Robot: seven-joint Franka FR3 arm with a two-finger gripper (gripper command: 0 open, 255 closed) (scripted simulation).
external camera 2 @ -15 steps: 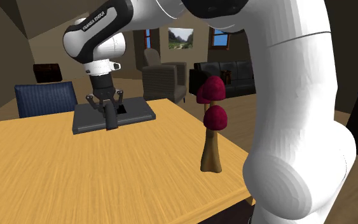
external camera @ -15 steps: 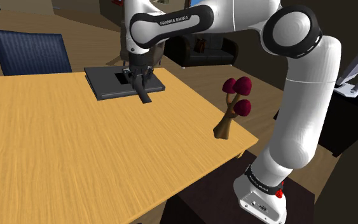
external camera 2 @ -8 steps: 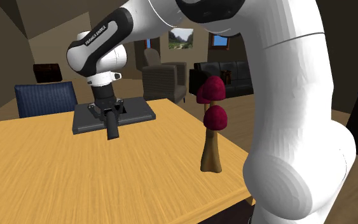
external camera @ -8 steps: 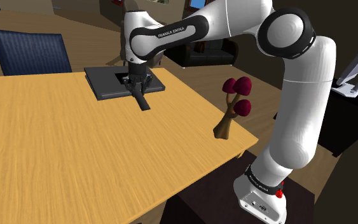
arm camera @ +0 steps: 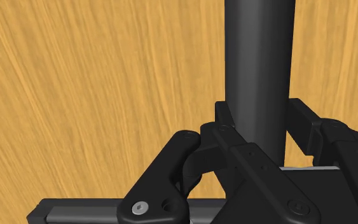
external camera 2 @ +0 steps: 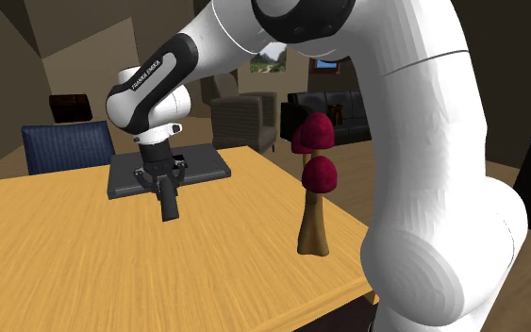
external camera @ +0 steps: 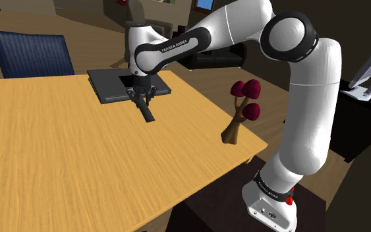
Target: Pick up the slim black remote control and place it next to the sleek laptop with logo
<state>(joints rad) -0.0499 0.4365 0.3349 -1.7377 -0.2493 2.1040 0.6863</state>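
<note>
In the shoulder view, the white arm [external camera: 309, 99] reaches from its stand [external camera: 207, 214] across the wooden table [external camera: 78, 165] to the far side. The black hand [external camera: 142, 99] points down just in front of the closed dark grey laptop [external camera: 111, 86]. It grips the slim black remote [external camera: 148, 113], which juts out from the hand towards the table's middle, right beside the laptop's near edge. I cannot tell whether the remote touches the tabletop. A blue chair [external camera: 31, 54] stands behind the table, and a mushroom ornament [external camera: 242, 109] with dark red caps sits near the table's right corner, well apart from the remote.

In the second exterior view, the hand [external camera 2: 162, 179] hangs low in front of the laptop [external camera 2: 207, 170], with the remote [external camera 2: 169, 202] slanting down from it towards the table [external camera 2: 159, 273]. The mushroom ornament [external camera 2: 314, 179] stands to the right. The chair [external camera 2: 65, 146], an armchair [external camera 2: 240, 118] and a dark sofa [external camera 2: 343, 113] lie beyond.

In the wrist view, the hand [arm camera: 260, 124] is clenched on the remote [arm camera: 260, 57], one of its fingers [arm camera: 301, 119] pressed against each long side. The table [arm camera: 75, 95] lies close beneath.
</note>
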